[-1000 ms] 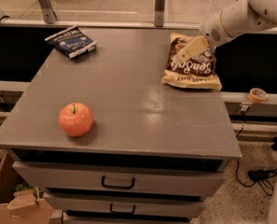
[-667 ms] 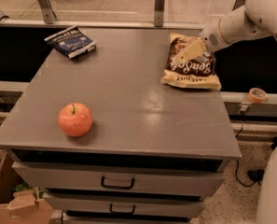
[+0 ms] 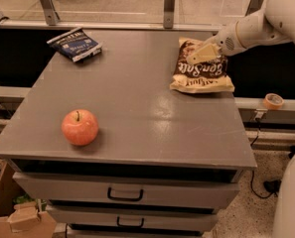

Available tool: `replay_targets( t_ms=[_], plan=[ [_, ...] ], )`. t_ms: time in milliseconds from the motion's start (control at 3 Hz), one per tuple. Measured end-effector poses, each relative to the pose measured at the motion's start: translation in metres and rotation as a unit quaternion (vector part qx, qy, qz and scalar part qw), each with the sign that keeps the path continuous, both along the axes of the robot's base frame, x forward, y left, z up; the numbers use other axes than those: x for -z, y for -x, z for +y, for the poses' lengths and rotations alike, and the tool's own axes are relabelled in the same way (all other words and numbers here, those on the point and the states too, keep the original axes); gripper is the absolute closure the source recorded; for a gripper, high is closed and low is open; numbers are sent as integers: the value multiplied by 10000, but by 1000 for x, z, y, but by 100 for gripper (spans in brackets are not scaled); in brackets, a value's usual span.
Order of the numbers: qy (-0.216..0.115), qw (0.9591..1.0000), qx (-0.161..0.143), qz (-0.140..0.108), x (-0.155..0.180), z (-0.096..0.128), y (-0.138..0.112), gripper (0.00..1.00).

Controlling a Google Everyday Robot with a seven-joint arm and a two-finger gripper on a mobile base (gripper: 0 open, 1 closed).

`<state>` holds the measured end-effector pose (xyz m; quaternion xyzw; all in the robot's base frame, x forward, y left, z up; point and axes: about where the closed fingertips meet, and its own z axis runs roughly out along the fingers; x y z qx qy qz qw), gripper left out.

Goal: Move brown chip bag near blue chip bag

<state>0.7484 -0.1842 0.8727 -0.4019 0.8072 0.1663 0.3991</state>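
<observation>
The hand [image 3: 202, 53] (over the brown chip bag [image 3: 201, 77]) hides its upper part.

Cream pincer [image 3: 199, 56] at brown-cream bag [image 3: 202, 76]; navy bag [image 3: 76, 44]; red apple [image 3: 80, 127]; grey table [image 3: 147, 115].

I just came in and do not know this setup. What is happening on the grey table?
A white robot arm reaches in from the right; its gripper is at the upper left part of the crinkly brown and cream chip bag, which lies near the far right corner of the grey table. The small dark blue chip bag lies at the far left corner, well apart from it. A red apple sits near the front left.
</observation>
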Motion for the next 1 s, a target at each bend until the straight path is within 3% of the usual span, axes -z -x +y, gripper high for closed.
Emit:
replay_targets(
  t_ms=[333,667,1000],
  plan=[
    [18,9991,-337,-246,-21,15,12,65],
    [188,9970,-692,-304,-25,33,31,88],
    [360,9947,-918,-297,-22,45,48,100]
  ],
)
